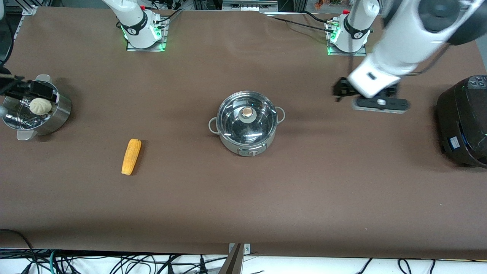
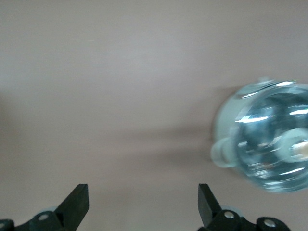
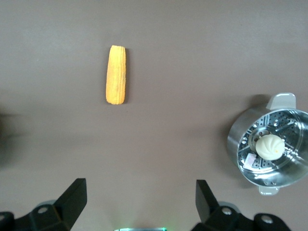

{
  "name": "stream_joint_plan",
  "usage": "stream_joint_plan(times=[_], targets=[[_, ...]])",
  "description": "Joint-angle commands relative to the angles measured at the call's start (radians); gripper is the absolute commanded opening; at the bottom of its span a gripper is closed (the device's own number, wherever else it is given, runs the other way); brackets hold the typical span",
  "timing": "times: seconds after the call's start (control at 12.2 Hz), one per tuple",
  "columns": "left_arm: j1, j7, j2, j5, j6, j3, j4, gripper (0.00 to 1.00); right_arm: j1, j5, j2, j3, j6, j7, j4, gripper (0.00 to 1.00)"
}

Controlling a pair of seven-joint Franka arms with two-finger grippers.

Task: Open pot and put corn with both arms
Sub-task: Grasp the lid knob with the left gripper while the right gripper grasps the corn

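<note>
The pot (image 1: 247, 127) stands mid-table with its glass lid (image 1: 247, 118) on; it also shows, blurred, in the left wrist view (image 2: 269, 139). The corn (image 1: 131, 156) lies on the table toward the right arm's end, nearer the front camera than the pot, and shows in the right wrist view (image 3: 116, 74). My left gripper (image 1: 339, 91) hangs over bare table between the pot and the black cooker, open and empty (image 2: 143, 197). My right gripper (image 1: 23, 88) is up over the steamer basket's area, open and empty (image 3: 140, 192).
A steel steamer basket (image 1: 57, 114) with a white bun (image 1: 40, 105) stands at the right arm's end; it also shows in the right wrist view (image 3: 236, 139). A large black cooker (image 1: 464, 121) stands at the left arm's end.
</note>
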Motion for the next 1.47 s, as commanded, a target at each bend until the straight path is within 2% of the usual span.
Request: stream_joint_plan(times=[0.0, 0.08, 0.16, 0.33, 0.41, 0.65, 0.9, 1.06, 1.22, 1.31, 1.39], targets=[[-0.17, -0.238, 0.279, 0.0, -0.022, 0.006, 0.298, 1.0, -0.009, -0.002, 0.1, 0.012, 0.04, 0.002, 0.016, 1.0], [-0.22, -0.292, 0.355, 0.002, -0.004, 0.007, 0.356, 1.0, -0.006, 0.003, 0.148, 0.012, 0.105, 0.005, -0.001, 1.0], [-0.269, -0.329, 0.406, 0.005, 0.043, 0.007, 0.377, 1.0, -0.002, 0.004, 0.193, 0.015, 0.183, 0.014, -0.023, 1.0], [-0.331, -0.36, 0.472, 0.014, 0.142, 0.01, 0.362, 1.0, 0.023, 0.009, 0.284, 0.02, 0.323, 0.02, -0.079, 1.0], [-0.34, -0.36, 0.505, 0.015, 0.148, 0.01, 0.361, 1.0, 0.028, 0.01, 0.319, 0.021, 0.386, 0.028, -0.114, 1.0], [-0.368, -0.341, 0.513, 0.081, 0.147, 0.009, 0.32, 1.0, 0.067, 0.061, 0.39, 0.023, 0.586, 0.071, -0.205, 1.0], [-0.379, -0.294, 0.533, 0.109, 0.147, 0.006, 0.314, 1.0, 0.089, 0.067, 0.471, 0.023, 0.687, 0.075, -0.208, 1.0], [-0.377, -0.254, 0.535, 0.109, 0.147, 0.006, 0.309, 0.96, 0.1, 0.067, 0.486, 0.023, 0.695, 0.075, -0.208, 1.0], [-0.379, -0.24, 0.536, 0.107, 0.148, 0.006, 0.299, 0.8, 0.1, 0.069, 0.509, 0.023, 0.716, 0.075, -0.208, 1.0], [-0.379, -0.238, 0.536, 0.098, 0.147, 0.006, 0.299, 0.77, 0.098, 0.069, 0.511, 0.023, 0.717, 0.074, -0.208, 0.89], [-0.377, -0.228, 0.536, 0.095, 0.147, 0.006, 0.297, 0.64, 0.098, 0.069, 0.511, 0.023, 0.706, 0.074, -0.208, 0.38]])
